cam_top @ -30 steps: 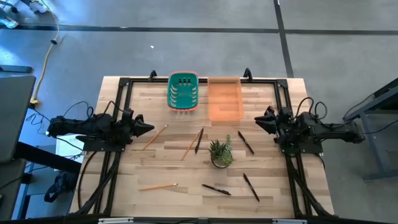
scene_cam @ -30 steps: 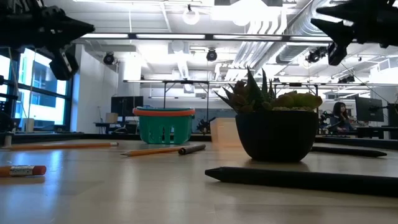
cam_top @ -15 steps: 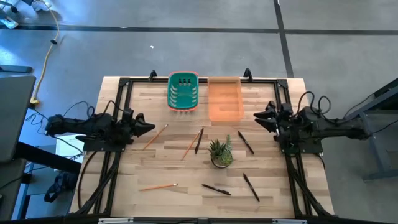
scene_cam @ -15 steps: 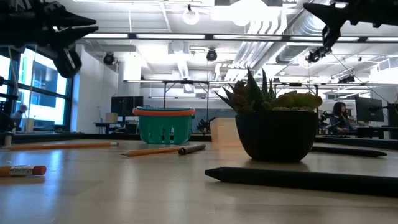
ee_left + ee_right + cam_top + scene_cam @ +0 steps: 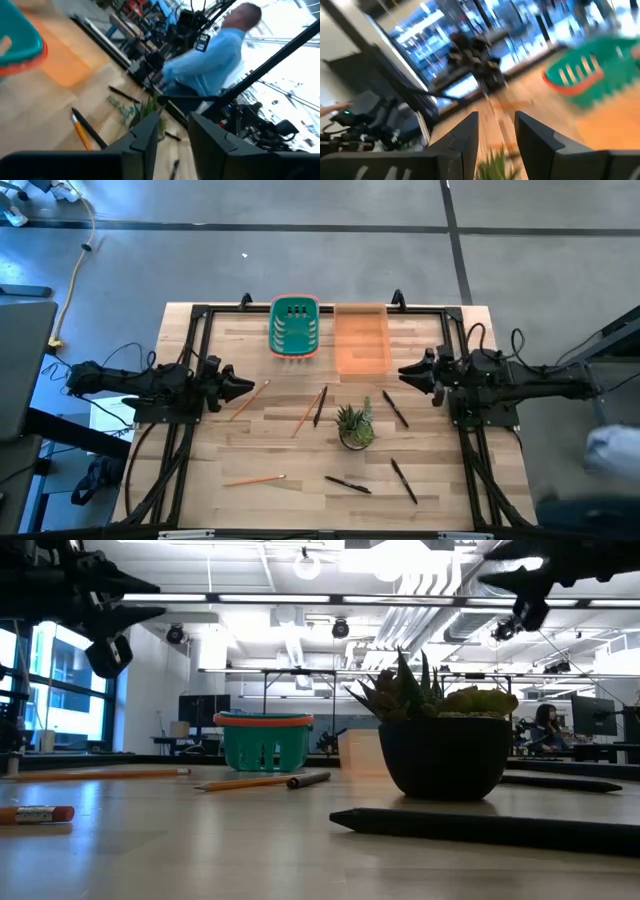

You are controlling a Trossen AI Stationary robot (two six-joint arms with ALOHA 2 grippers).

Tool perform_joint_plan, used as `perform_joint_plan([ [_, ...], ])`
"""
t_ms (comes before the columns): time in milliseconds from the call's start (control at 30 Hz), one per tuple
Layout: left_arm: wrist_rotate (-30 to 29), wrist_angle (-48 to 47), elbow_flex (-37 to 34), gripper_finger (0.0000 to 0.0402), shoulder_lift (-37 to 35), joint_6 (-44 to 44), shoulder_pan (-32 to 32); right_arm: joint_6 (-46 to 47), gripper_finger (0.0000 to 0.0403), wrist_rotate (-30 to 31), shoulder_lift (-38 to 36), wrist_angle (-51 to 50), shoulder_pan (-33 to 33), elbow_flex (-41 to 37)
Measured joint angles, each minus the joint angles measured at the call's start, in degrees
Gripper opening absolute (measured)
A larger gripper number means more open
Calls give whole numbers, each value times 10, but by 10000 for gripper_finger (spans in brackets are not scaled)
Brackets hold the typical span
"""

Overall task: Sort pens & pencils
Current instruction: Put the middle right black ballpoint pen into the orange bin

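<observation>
4 pens [image 5: 401,408] and 3 visible pencils [image 5: 251,399] are shown scattered flat on the wooden table [image 5: 440,490], around a small potted plant [image 5: 355,426] near the centre. A teal basket [image 5: 295,326] and an orange bin [image 5: 361,339] are seen side by side at the far edge. The left gripper [image 5: 247,386] is held above the table's left edge, the right gripper [image 5: 404,372] above its right edge; both are seen with fingers parted and nothing held.

You are in an open lab or workshop: behind the pale wooden worktable [image 5: 200,840], exposed white ceiling ducts [image 5: 440,585], desks with monitors [image 5: 590,720].
</observation>
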Motion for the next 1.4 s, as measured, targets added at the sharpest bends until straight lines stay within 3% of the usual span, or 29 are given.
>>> perform_joint_plan([
  [333,6,44,0,66,53,33,0,22,119,2,84,-201,0,146],
  [467,13,47,0,60,58,22,0,20,119,0,124,-235,0,186],
  [700,-32,49,0,59,58,37,0,-19,119,6,169,-244,0,215],
  [933,-30,-55,13,58,58,38,0,24,119,12,192,-296,-14,240],
  [1133,-76,-177,74,58,62,37,0,68,119,-13,208,-352,-31,253],
  [1400,-92,-310,152,59,111,22,0,86,119,-33,242,-363,-38,264],
])
